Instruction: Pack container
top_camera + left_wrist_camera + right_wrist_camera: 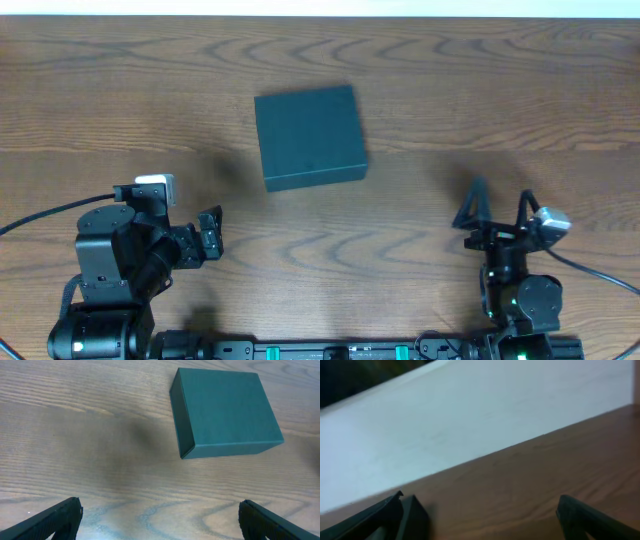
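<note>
Dark teal, matte and sharp-edged, the container (309, 135) sits flat on the worktop (450, 80) around the middle, a touch left of centre, with its lid down. It's so close to square that I can't really pick a long axis. It's twisted slightly, so in the overhead view its right-hand corners sit a bit further back than the left ones, and one plain side wall faces the arms. From the left wrist view it's up in the top right (225, 410), one corner pointing back toward the camera, with smooth faces, crisp folds and no markings. I can't tell which edge has the hinge. The worktop is brown wood grain with wavy streaks, and a white surface (470, 420) runs along its far edge. The left tool (213, 234) is near the front left, its black fingers spread wide with nothing between them, well apart from the box; same story in its own camera (160, 510). The right tool (498, 210) is at the front right, also spread wide and holding nothing, well clear of the box, and its camera (482, 505) mostly catches bare wood and that white surface.
</note>
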### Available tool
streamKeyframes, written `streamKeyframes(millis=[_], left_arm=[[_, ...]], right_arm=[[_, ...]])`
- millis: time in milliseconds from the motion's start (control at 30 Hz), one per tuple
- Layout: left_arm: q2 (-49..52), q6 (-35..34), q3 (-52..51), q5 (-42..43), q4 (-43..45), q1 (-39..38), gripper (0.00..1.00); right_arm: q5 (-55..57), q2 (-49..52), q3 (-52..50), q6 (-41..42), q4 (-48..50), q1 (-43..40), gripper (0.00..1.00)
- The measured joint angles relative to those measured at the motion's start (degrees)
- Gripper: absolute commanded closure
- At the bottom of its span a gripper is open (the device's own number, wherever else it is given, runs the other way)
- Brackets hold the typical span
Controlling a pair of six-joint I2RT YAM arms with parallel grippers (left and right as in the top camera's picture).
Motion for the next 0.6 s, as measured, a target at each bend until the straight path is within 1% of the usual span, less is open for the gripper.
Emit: streamKeyframes(millis=[200,333,600], left_arm=[[0.0,0.0,0.0,0.0,0.0,0.0,0.01],[0.0,0.0,0.0,0.0,0.0,0.0,0.01],[0.0,0.0,0.0,0.0,0.0,0.0,0.01]], right_arm=[[-5.9,-0.3,-3.0,-7.4,0.3,-0.7,0.01],[-7.2,-0.7,-4.2,-9.0,0.4,-2.0,0.01],[-8.4,-6.7,-5.6,-11.5,-8.2,-3.2,0.01]])
